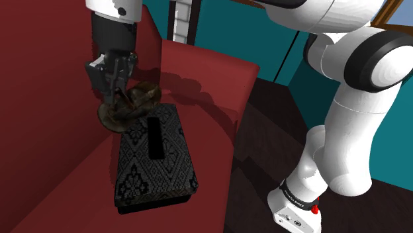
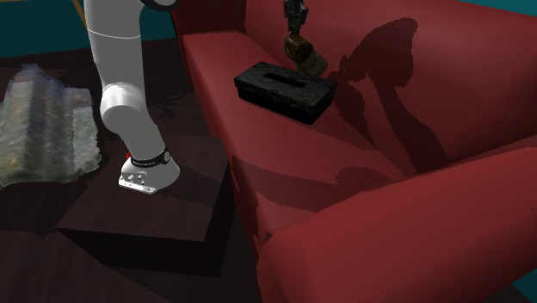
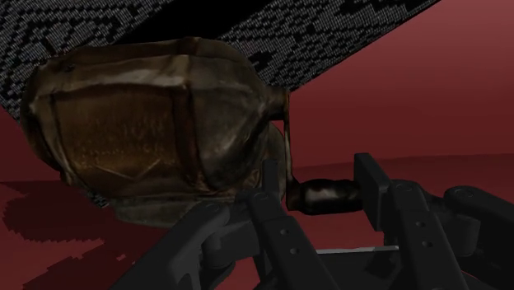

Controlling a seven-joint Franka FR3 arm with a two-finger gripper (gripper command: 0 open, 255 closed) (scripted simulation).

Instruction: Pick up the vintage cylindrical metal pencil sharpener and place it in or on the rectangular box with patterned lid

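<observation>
We see the claw [image 3: 320, 185] clamped on the crank [image 3: 329, 196] of the pencil sharpener [image 3: 148, 132], hanging just over the far end of the patterned box [image 1: 142, 169].

Red sofa [image 1: 53, 179] [image 2: 413, 224] [image 3: 428, 107]: plain cushions, broad seat, rounded arm nearest camera in second exterior view. Dark shadows [image 2: 387, 77] across backrest. Floor [image 1: 265, 132] [image 2: 52, 258] dark wood planks, beside sofa. Teal wall [image 1: 265, 33] [image 2: 34, 21] behind sofa. Pale crumpled sheet [image 2: 43, 120], translucent-looking, lying on floor at second exterior view's left, well apart from sofa. White-and-dark upright strip [image 1: 180, 20] behind sofa back. Brown frame edge [image 1: 397, 13] at shoulder view's top right.
</observation>
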